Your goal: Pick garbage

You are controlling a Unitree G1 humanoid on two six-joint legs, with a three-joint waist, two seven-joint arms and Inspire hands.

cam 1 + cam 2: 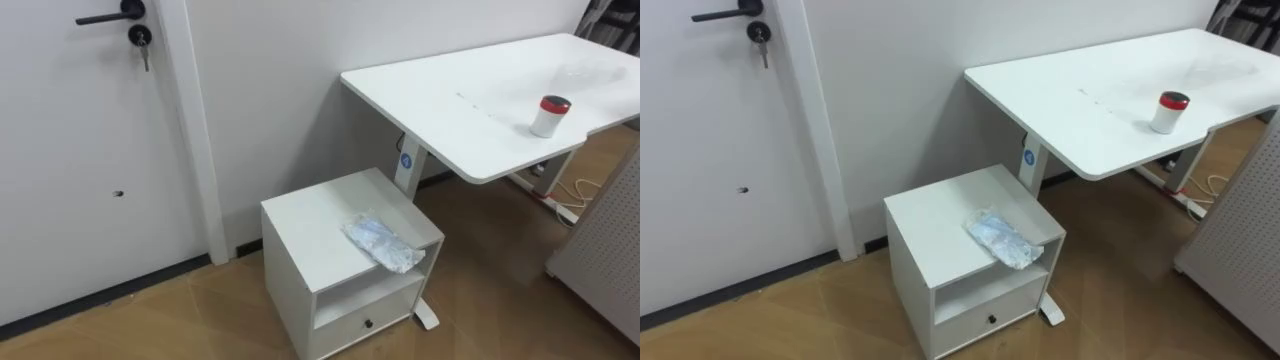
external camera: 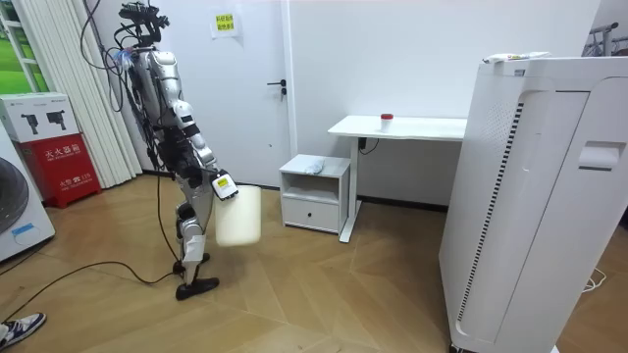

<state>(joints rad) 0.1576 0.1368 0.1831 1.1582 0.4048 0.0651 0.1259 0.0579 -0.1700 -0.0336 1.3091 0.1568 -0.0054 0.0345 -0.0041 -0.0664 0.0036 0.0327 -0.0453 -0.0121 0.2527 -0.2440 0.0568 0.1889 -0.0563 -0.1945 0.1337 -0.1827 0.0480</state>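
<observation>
White bin (image 2: 237, 218) at my side, garbage waiting ahead.
Crumpled bluish plastic wrapper (image 1: 383, 243) lies at the front corner of the low cabinet (image 1: 310, 235) beside the desk (image 1: 470, 100). My right hand (image 2: 224, 186) meets the bin's top, likely carrying it for the drop; its fingers are shut.

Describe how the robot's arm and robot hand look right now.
In the room view, the arm nearer the camera is silver-grey at the top, then darker and jointed toward the wrist. Its robot hand is dark, with a small white tag on the back.
</observation>
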